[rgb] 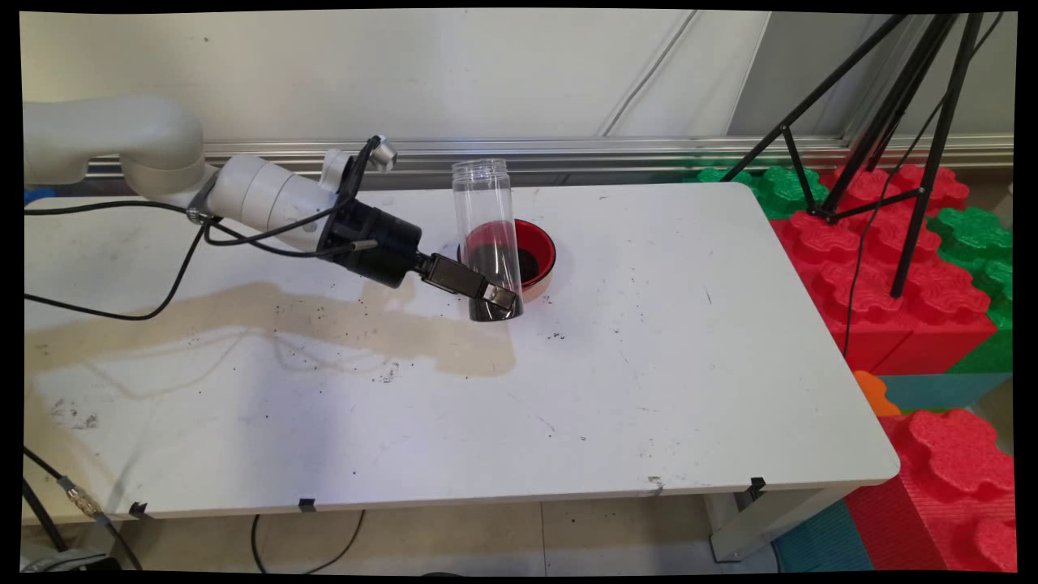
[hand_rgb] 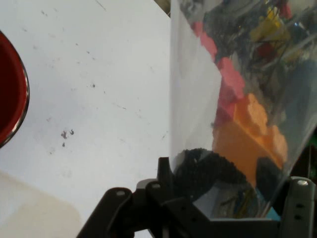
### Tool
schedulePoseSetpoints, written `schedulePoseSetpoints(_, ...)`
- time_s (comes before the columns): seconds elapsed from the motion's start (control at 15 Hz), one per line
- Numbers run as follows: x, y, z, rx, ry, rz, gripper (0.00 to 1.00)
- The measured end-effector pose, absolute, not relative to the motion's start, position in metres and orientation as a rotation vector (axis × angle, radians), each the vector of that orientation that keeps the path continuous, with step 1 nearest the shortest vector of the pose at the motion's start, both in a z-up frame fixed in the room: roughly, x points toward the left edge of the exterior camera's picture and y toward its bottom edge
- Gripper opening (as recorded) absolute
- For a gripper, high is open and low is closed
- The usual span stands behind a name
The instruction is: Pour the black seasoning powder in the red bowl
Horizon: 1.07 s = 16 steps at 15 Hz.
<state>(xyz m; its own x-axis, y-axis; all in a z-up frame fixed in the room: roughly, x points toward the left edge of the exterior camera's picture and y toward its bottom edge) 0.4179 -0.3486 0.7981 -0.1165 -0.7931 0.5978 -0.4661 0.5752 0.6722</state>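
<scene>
A clear plastic jar [rgb: 489, 243], open-topped with dark grains at its bottom, is held in the air over mid-table just in front of a red bowl [rgb: 542, 251] of the same dark stuff. The black gripper [rgb: 496, 298] reaches in from the left and pinches the jar's base. Dark specks and a tan stain [rgb: 340, 320] mark the white table [rgb: 689, 365].

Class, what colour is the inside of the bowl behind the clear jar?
Red; the bowl shows best in the main view.

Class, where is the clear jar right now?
In the main view, the clear jar is held in the air over mid-table, gripped low by the gripper, directly before the red bowl.
</scene>
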Motion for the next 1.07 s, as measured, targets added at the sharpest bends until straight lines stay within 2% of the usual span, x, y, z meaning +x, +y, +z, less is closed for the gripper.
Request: schedulePoseSetpoints(1.07, 0.417, -0.364, 0.787, 1.347, -1.581, -0.697, 0.00)
